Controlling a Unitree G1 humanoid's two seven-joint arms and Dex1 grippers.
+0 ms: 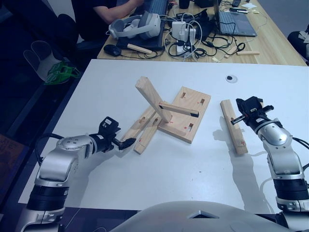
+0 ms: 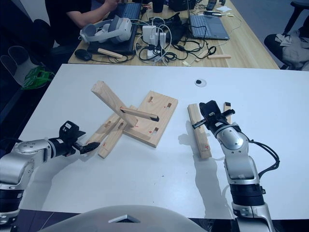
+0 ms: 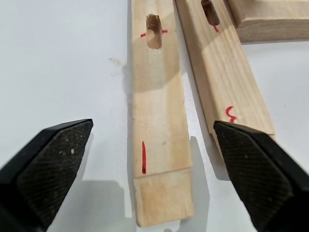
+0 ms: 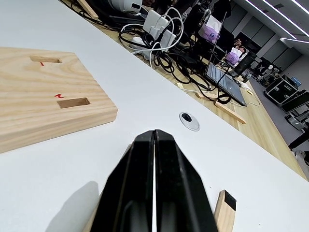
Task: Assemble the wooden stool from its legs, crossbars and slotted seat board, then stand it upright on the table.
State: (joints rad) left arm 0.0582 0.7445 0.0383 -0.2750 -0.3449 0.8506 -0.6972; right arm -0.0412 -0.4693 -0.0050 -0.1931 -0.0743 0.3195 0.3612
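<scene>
Claws: left claw (image 3: 153,164) spread wide and empty, pads (image 3: 46,169) set either side of the near end of one loose leg, low over the white tabletop (image 1: 193,166), no contact visible; right claw (image 4: 154,179) closed tight on nothing, fingers pressed together, poised above or just beside the far part of another loose leg, contact not discernible.

Legs, loose, flat on tabletop: first leg (image 3: 157,121), red stroke near its end, hole further along; second leg (image 3: 224,77), just beside it and nearly parallel, red mark and hole likewise; third leg (image 1: 234,128), well apart on the robot's right, by the right claw.

Leg, fitted: fourth leg (image 1: 150,94), seated in slotted seat board (image 1: 190,108), leaning markedly, not square.

Crossbars: one crossbar (image 1: 177,109) plugged into the side of the fitted leg, dark-tipped free end hanging over the board; second crossbar (image 4: 225,210), dark-tipped, loose on tabletop near right claw.

Seat board: flat on tabletop, centre, slots (image 4: 72,102) facing up, at least three open.

Progress, as judged: early. Done: one leg in its slot, one crossbar joined at one end. Left: three legs to seat, crossbars to bridge, leaning leg to square, stool to turn over and stand upright. Likely step in hand: pickup of first leg by left claw.
</scene>
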